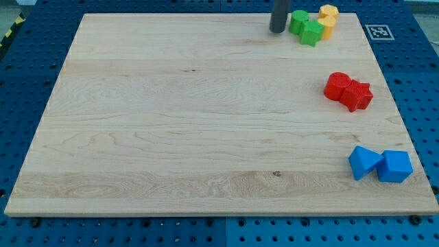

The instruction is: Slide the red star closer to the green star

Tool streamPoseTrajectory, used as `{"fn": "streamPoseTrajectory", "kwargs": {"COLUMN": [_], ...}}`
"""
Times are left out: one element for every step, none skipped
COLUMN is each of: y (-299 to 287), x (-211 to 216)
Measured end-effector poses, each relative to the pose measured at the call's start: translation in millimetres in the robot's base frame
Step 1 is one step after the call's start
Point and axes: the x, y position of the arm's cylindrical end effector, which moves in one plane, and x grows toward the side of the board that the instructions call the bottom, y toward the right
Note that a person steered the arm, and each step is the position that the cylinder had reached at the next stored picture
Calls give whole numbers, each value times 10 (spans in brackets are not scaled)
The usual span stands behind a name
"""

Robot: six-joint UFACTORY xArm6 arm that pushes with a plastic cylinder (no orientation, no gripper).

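Tabletop of pale wood fills the view, bare across its left and middle. At the view's top, my tip rests just left of two green blocks, nearly touching; the green star is the one farther from my tip. Two yellow blocks touch them on the right. No end effector exists, only a rod holding nothing. Lower, the red star touches a rounded red block. Two blue blocks sit at lower right.
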Motion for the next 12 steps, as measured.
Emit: {"fn": "streamPoseTrajectory", "kwargs": {"y": [-231,-231,-110,348,824,1174,1388,1399,1330,1330,1330,1328], "x": [518,1262,1977,2350,2350,2337,2301,2199,2058,1889,1715,1542]}}
